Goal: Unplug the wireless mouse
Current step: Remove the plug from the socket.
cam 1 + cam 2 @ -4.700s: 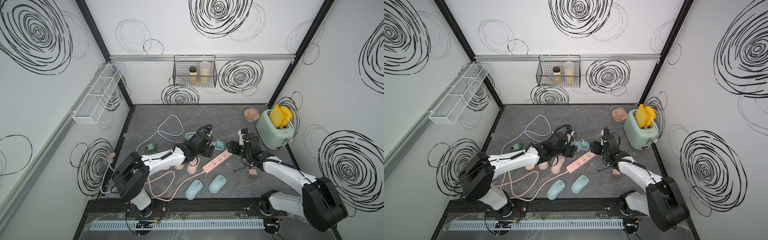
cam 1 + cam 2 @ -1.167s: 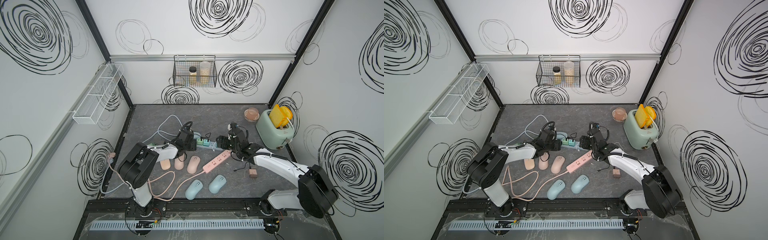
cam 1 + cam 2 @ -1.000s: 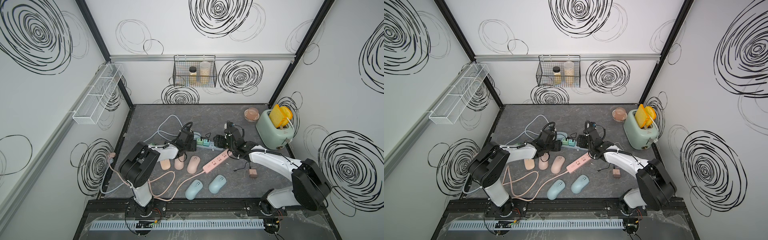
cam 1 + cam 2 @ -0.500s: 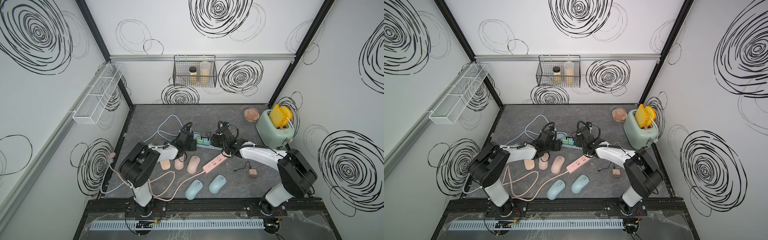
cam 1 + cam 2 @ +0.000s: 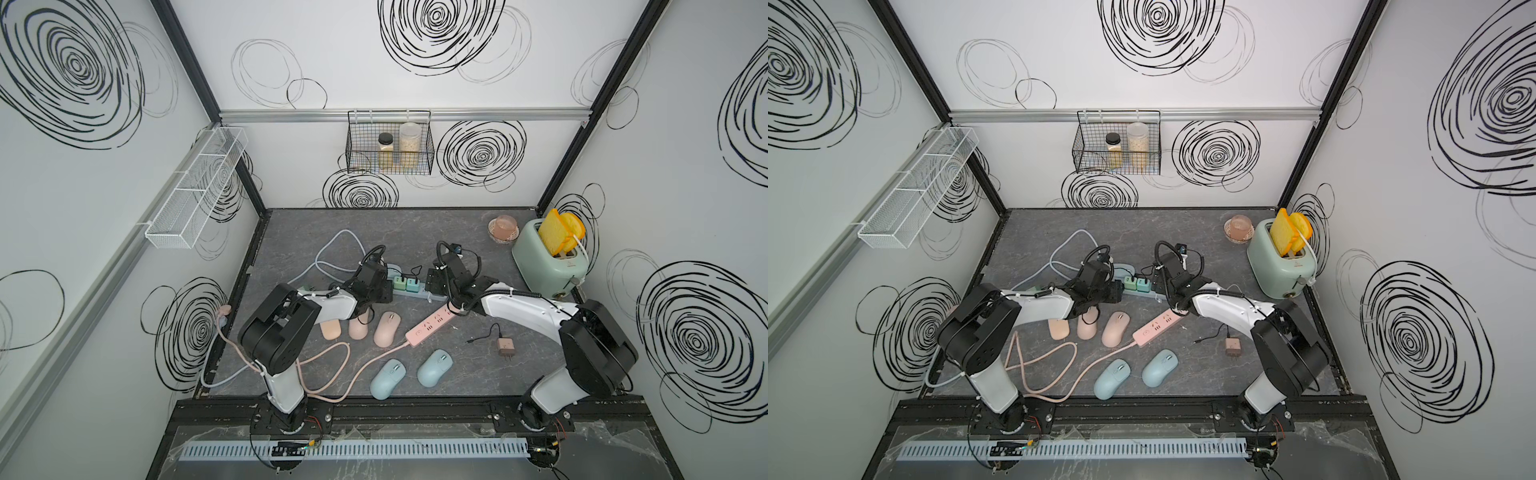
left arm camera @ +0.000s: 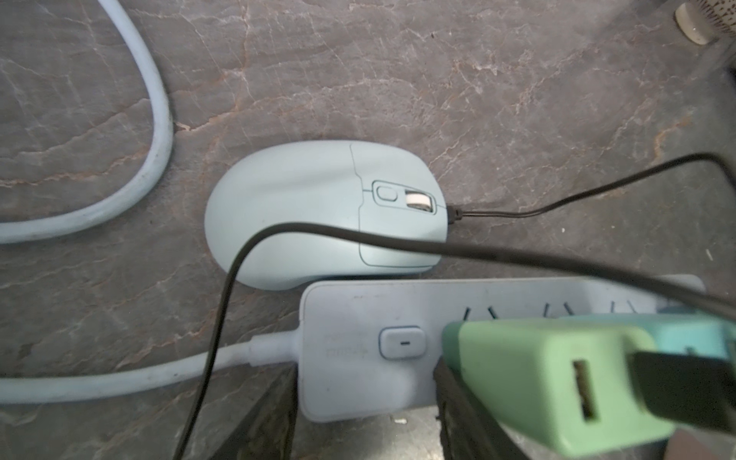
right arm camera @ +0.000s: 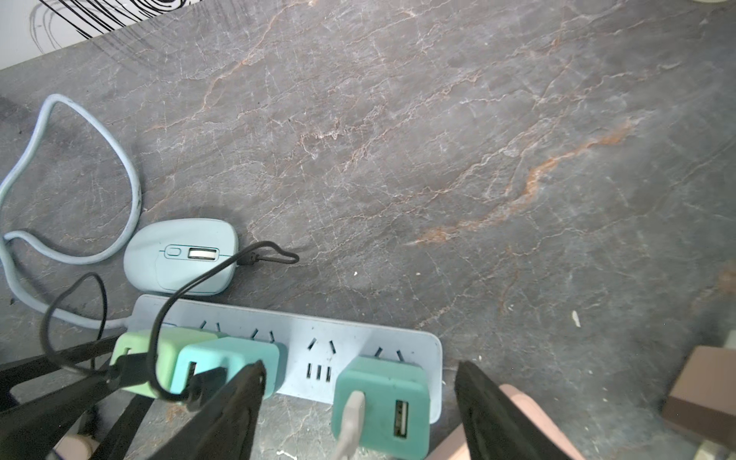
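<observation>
Front of the desk (image 5: pixel 478 374) first: two loose blue mice (image 5: pixel 387 378) sit idle at bottom centre, no cords on them, out of the play. Just behind, the pink power strip (image 5: pixel 430 328) and the pink mice (image 5: pixel 387 328), nobody touching those either. Now the action, mid-frame: both arms are on the blue power strip (image 5: pixel 419 296). Here's the big change: the right pincer (image 7: pixel 358 370) has swung across from right of centre over the last few seconds and now hangs over the strip's plain end, released, jaws wide, straddling the end teal adapter (image 7: pixel 382 402) with the pale lead and not touching it. One finger (image 7: pixel 223 418) sits close beside the middle teal adapter (image 7: pixel 223 350). The left pincer (image 6: pixel 364 398) has kept its station at the switch end, beside the green adapter (image 6: pixel 557 382); jaws either side of that end, but clenched or slack, I can't tell. And the prize: the tethered mouse (image 6: pixel 324 213) lies on the desk just behind the strip's switch end, its black cable (image 7: pixel 171 302) looping back to a black USB plug (image 7: pixel 203 378) that looks seated in the middle adapter. So it's plugged in, job not done. My read: left is there to brace the strip, right has arrived one adapter wide and wants to shift toward that plug. Far back, upper right, the mint toaster (image 5: pixel 548 266) stands untouched.
</observation>
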### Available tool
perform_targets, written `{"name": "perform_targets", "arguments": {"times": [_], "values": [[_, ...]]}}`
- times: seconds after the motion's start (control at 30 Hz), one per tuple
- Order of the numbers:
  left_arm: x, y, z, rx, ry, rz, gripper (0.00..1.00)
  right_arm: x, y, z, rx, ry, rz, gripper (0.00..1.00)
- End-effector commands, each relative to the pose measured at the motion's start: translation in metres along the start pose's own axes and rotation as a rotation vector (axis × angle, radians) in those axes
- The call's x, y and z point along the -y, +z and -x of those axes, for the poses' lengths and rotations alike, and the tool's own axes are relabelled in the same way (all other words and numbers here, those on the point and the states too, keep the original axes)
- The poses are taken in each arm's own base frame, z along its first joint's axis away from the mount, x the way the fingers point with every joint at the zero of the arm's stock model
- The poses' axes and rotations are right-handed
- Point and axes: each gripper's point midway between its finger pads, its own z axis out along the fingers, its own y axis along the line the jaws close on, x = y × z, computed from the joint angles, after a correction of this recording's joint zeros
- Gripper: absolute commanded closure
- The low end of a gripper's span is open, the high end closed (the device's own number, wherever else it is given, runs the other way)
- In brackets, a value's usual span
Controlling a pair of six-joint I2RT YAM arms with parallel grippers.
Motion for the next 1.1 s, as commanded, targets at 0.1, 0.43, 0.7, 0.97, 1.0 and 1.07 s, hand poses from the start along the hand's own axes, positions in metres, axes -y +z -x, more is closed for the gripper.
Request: {"name": "perform_targets", "arguments": {"times": [0.1, 0.43, 0.7, 0.97, 1.0, 1.07], "values": [[0.004, 0.002, -0.006, -0.009, -0.001, -0.013, 0.42, 0.015, 0.016, -0.020, -0.066, 0.000, -0.074, 0.23], [0.006, 0.004, -0.006, -0.015, 0.003, -0.019, 0.45, 0.008, 0.027, -0.020, -0.081, -0.043, -0.075, 0.60], [0.010, 0.005, -0.005, -0.018, 0.016, -0.024, 0.45, 0.009, 0.021, -0.022, -0.079, -0.086, -0.051, 1.00], [0.012, 0.010, -0.012, -0.038, 0.030, -0.025, 0.47, -0.003, 0.009, -0.015, 0.022, -0.249, -0.116, 1.00], [0.013, 0.010, -0.012, -0.038, 0.032, -0.025, 0.47, 0.002, 0.012, -0.018, 0.010, -0.273, -0.174, 1.00], [0.013, 0.010, -0.011, -0.037, 0.032, -0.026, 0.47, 0.001, 0.021, -0.033, -0.041, -0.282, -0.151, 1.00]]}}
